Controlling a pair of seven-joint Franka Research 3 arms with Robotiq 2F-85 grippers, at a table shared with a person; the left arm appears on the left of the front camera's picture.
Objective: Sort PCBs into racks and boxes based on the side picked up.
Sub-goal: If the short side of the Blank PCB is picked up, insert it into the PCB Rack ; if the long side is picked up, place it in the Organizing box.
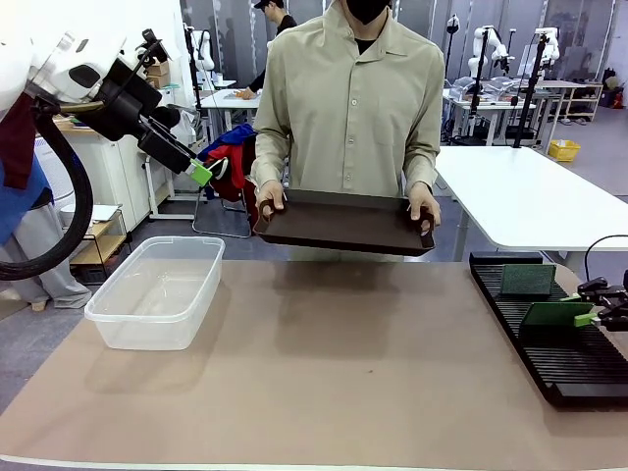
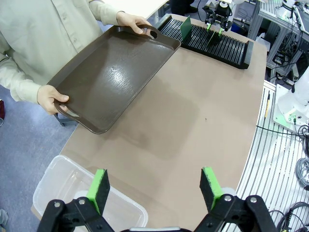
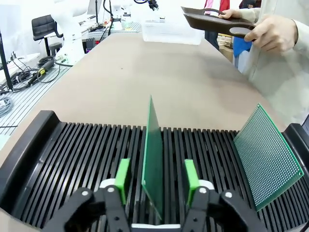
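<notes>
Green PCB (image 3: 153,154) stands slotted in the rack (image 3: 72,159), my right end effector (image 3: 155,180) spread either side; I'd back straight off without nudging it. Left end effector (image 2: 155,191) hangs apart, empty.

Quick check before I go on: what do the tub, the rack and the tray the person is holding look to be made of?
Tub: clear, slightly cloudy plastic; the table shows through its walls.
Rack: black, probably moulded plastic, with a dull sheen on its slot ribs.
Tray: dark brown, likely plastic or laminate, semi-gloss; a light patch reflects off its textured floor. Hard to say which.
</notes>
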